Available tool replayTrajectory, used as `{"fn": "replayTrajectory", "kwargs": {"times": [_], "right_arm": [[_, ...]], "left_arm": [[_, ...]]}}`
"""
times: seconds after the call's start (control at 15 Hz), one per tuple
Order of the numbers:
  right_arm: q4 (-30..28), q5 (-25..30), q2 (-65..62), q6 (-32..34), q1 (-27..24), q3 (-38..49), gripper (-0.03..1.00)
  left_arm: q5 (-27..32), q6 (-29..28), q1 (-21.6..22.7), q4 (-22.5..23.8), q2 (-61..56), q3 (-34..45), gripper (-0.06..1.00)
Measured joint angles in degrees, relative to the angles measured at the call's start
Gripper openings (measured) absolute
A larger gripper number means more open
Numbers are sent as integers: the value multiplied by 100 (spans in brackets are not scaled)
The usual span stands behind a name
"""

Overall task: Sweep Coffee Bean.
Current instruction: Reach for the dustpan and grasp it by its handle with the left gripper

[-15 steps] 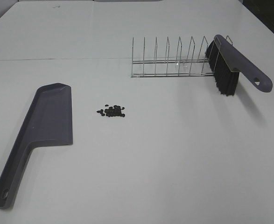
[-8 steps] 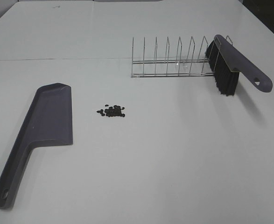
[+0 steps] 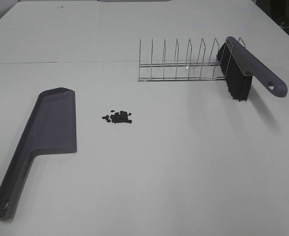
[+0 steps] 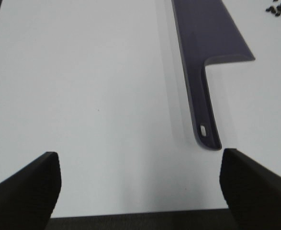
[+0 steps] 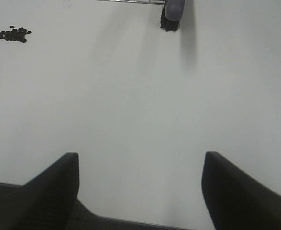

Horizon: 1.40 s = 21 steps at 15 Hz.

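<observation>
A small cluster of dark coffee beans [image 3: 117,117] lies on the white table, left of centre. It also shows in the left wrist view [image 4: 280,9] and in the right wrist view [image 5: 13,34]. A flat purple dustpan [image 3: 45,130] lies left of the beans, its handle toward the front edge; its handle end shows in the left wrist view [image 4: 207,129]. A purple brush with black bristles [image 3: 240,71] leans on the right end of a wire rack [image 3: 178,64]. My left gripper [image 4: 140,184] is open and empty, near the dustpan handle. My right gripper [image 5: 139,187] is open and empty, over bare table.
The wire rack stands at the back right with several upright dividers. The table's front edge shows in both wrist views [image 4: 130,213] [image 5: 130,223]. A seam runs across the table behind the rack [image 3: 60,62].
</observation>
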Motion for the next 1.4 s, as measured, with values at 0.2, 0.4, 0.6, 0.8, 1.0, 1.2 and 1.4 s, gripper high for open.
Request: {"fn": "replayTrajectory", "kwargs": {"times": [0.2, 0.4, 0.6, 0.8, 1.0, 1.2, 1.4], "right_arm": [[0, 0, 0, 0, 0, 0, 69], [0, 0, 0, 0, 0, 0, 69], [0, 0, 0, 0, 0, 0, 69], [0, 0, 0, 0, 0, 0, 69], [0, 0, 0, 0, 0, 0, 69], [0, 0, 0, 0, 0, 0, 69], [0, 0, 0, 0, 0, 0, 69]], "left_arm": [[-17, -281, 0, 143, 1507, 0, 82], [-17, -710, 0, 361, 2349, 0, 82], [-252, -1444, 0, 435, 3180, -155, 82], [-1518, -1862, 0, -206, 4200, -527, 81], [-1707, -1444, -69, -796, 5449, -1077, 81], [-1982, -1450, -447, -865, 6337, -1421, 81], [-2550, -1667, -888, -963, 7448, -1564, 81]]}}
